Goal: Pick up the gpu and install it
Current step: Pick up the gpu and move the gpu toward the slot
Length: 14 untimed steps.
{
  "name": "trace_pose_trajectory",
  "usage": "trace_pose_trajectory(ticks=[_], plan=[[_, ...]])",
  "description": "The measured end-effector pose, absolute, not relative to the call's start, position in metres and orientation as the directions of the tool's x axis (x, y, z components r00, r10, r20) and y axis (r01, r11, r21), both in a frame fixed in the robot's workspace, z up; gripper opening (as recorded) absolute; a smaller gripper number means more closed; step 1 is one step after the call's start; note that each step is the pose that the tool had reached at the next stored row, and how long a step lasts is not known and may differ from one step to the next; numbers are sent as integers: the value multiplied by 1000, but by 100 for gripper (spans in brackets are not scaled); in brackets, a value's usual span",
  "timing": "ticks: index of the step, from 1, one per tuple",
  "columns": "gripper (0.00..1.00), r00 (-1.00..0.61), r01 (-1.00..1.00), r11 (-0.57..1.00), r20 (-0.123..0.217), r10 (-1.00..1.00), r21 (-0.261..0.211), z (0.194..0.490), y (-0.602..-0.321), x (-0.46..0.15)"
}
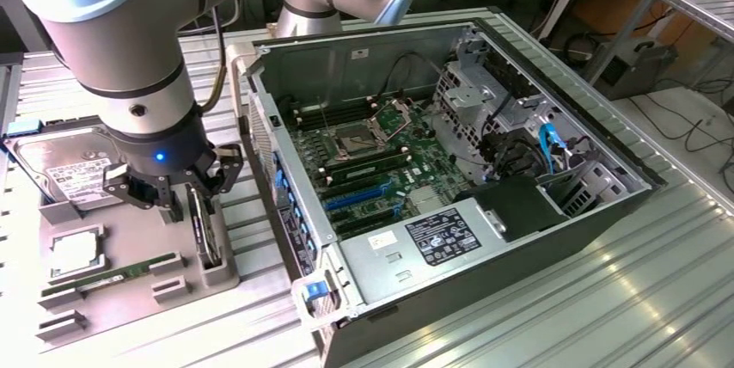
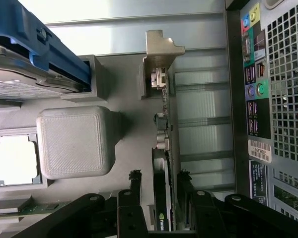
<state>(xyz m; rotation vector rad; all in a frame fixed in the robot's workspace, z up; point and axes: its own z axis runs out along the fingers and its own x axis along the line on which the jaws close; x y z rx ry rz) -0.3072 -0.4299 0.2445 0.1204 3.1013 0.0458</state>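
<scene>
Tool (image 1: 184, 199) low over the gpu (image 1: 209, 239), jaws part open, a finger (image 2: 134, 182) on each side of the card, nothing gripped. The gpu stands on edge in the grey tray (image 1: 223, 280), just beside the open case (image 1: 459, 170), on the exterior view's left.

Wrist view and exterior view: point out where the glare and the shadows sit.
Exterior view: light glares off the ribbed metal table at that view's right, while the inside of the computer case sits in shade. Wrist view: the metal table washes out to near white, and the gripper reads as a dark silhouette on either side of the gpu.
</scene>
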Motion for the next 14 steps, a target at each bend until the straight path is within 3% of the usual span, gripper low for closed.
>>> trace_pose_trajectory(ticks=[6,7,14], plan=[[41,-996,77,997,-37,78,31,244,-430,-307],[28,-996,77,997,-36,78,31,244,-430,-307],[26,-997,61,998,-36,62,31,244,-430,-307]])
